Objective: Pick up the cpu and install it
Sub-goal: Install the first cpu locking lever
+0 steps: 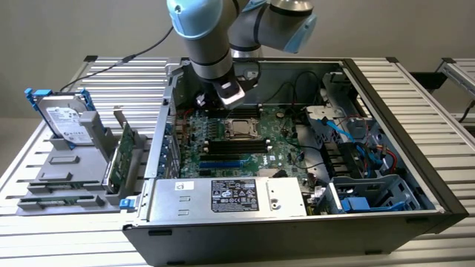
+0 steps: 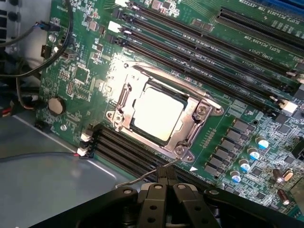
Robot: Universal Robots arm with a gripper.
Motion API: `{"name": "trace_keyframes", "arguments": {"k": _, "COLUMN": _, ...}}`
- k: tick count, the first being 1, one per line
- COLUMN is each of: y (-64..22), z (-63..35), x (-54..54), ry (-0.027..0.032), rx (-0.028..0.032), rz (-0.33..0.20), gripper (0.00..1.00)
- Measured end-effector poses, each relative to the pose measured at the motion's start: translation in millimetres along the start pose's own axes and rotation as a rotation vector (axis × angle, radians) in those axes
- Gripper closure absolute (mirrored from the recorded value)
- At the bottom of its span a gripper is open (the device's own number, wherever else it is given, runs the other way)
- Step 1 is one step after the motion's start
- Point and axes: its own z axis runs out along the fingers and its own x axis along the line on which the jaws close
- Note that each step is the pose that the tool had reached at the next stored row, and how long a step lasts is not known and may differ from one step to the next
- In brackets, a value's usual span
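Note:
The cpu (image 2: 156, 113), a flat square chip with a dull silver top, lies in the motherboard socket under the metal retention frame (image 2: 197, 111). The exterior view shows the cpu (image 1: 241, 127) in the middle of the green board inside the open computer case. My gripper (image 2: 166, 176) is shut, its two black fingers pressed together just beside the socket's corner. A thin wire socket lever (image 2: 137, 179) runs right at the fingertips; it is not pinched. In the exterior view the gripper (image 1: 231, 102) hangs just above the board, behind the socket.
Black memory slots (image 2: 213, 61) flank the socket on both sides. Inside the case sit a silver power supply (image 1: 230, 194) at the front and drive cages with blue cables (image 1: 356, 150) to the exterior view's right. Outside, a hard drive (image 1: 65, 118) and a green card (image 1: 122, 150) stand in a grey holder.

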Motion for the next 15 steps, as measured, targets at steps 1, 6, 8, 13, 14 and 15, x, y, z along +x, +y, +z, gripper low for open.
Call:
{"name": "trace_keyframes", "arguments": {"k": 1, "y": 0.0, "z": 0.2, "x": 0.0, "ry": 0.0009, "rx": -0.0033, "rz": 0.014, "gripper": 0.89}}
{"name": "trace_keyframes", "arguments": {"k": 6, "y": 0.0, "z": 0.9, "x": -0.9, "ry": -0.0268, "rx": 0.0054, "rz": 0.037, "gripper": 0.89}}
{"name": "trace_keyframes", "arguments": {"k": 8, "y": 0.2, "z": 1.8, "x": -1.2, "ry": -0.0316, "rx": 0.0094, "rz": 0.04, "gripper": 0.89}}
{"name": "trace_keyframes", "arguments": {"k": 13, "y": 1.3, "z": 6.2, "x": -2.2, "ry": -0.0289, "rx": 0.0152, "rz": 0.042, "gripper": 0.89}}
{"name": "trace_keyframes", "arguments": {"k": 14, "y": 1.3, "z": 7.1, "x": -2.3, "ry": -0.0278, "rx": 0.0174, "rz": 0.042, "gripper": 0.89}}
{"name": "trace_keyframes", "arguments": {"k": 15, "y": 1.1, "z": 7.8, "x": -2.3, "ry": -0.027, "rx": 0.0196, "rz": 0.043, "gripper": 0.89}}
